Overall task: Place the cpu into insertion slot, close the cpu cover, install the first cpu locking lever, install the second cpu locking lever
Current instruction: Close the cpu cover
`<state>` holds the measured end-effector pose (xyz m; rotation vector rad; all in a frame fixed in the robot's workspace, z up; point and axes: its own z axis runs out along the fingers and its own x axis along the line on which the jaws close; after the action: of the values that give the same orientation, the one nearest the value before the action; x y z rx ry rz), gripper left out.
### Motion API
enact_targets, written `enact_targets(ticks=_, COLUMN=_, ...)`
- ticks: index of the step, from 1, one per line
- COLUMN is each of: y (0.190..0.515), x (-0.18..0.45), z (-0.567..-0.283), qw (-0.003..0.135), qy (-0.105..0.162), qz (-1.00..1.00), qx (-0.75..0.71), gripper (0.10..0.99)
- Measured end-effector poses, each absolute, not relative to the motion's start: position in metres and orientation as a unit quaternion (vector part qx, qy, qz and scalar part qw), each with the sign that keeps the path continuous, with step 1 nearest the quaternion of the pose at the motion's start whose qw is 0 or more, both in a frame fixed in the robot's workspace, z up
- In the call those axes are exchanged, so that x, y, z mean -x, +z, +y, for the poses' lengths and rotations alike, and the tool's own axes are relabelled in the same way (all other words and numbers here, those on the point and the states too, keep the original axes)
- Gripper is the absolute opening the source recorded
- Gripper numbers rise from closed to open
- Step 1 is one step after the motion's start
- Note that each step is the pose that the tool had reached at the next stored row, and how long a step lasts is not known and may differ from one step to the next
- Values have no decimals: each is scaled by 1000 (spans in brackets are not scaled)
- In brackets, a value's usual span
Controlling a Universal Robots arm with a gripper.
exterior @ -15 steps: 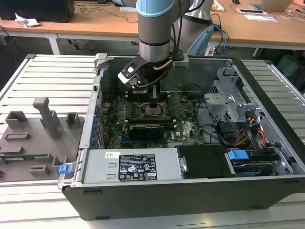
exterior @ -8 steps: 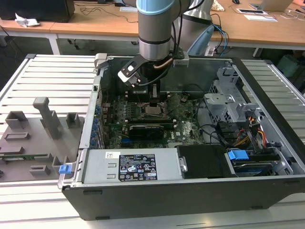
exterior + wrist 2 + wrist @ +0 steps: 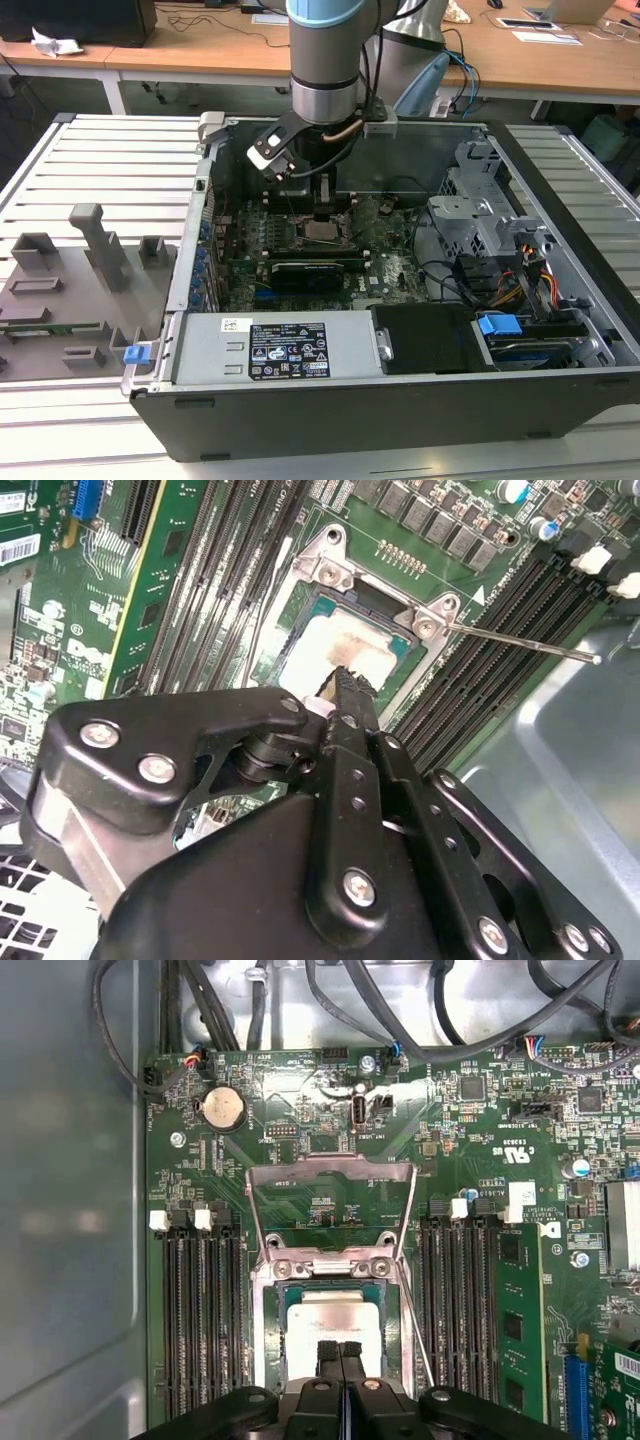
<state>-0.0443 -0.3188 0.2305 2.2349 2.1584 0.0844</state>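
One thin locking lever (image 3: 520, 643) juts free from the socket's corner, and the cpu cover (image 3: 330, 1171) lies flipped back past its hinge, leaving the socket (image 3: 262, 1340) open from above. The cpu (image 3: 330, 1320) lies flat inside it, apparently seated. The gripper (image 3: 340, 1352) hangs straight over the chip, jaws pressed together on nothing, tips at or just above its top. Memory slots (image 3: 200, 1310) crowd both sides, so the free room is upward.

Printed label (image 3: 289, 352) on power supply (image 3: 205, 348), illegible

cpu (image 3: 322, 1312) in socket (image 3: 264, 1332), claw (image 3: 340, 1348) just above it
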Motion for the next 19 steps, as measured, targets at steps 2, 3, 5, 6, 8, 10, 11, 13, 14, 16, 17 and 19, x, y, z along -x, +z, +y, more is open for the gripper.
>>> enact_targets(ticks=2, y=233, x=44, z=-319, qw=17, qy=27, qz=694, qx=-719, gripper=102)
enact_targets(ticks=3, y=234, x=44, z=-319, qw=17, qy=27, qz=694, qx=-719, gripper=102)
enact_targets(ticks=5, y=236, x=44, z=-319, qw=17, qy=27, qz=694, qx=-719, gripper=102)
enact_targets(ticks=6, y=239, x=44, z=-319, qw=17, qy=27, qz=694, qx=-719, gripper=102)
enact_targets(ticks=8, y=243, x=44, z=-319, qw=17, qy=27, qz=694, qx=-719, gripper=102)
enact_targets(ticks=10, y=243, x=45, z=-320, qw=17, qy=27, qz=694, qx=-719, gripper=102)
enact_targets(ticks=11, y=243, x=45, z=-322, qw=17, qy=27, qz=694, qx=-719, gripper=102)
enact_targets(ticks=13, y=242, x=44, z=-324, qw=16, qy=27, qz=694, qx=-719, gripper=102)
enact_targets(ticks=14, y=243, x=43, z=-324, qw=16, qy=27, qz=694, qx=-719, gripper=102)
enact_targets(ticks=16, y=247, x=42, z=-324, qw=16, qy=27, qz=694, qx=-719, gripper=102)
enact_targets(ticks=17, y=253, x=42, z=-324, qw=16, qy=27, qz=694, qx=-719, gripper=102)
enact_targets(ticks=19, y=267, x=42, z=-324, qw=16, qy=27, qz=694, qx=-719, gripper=102)
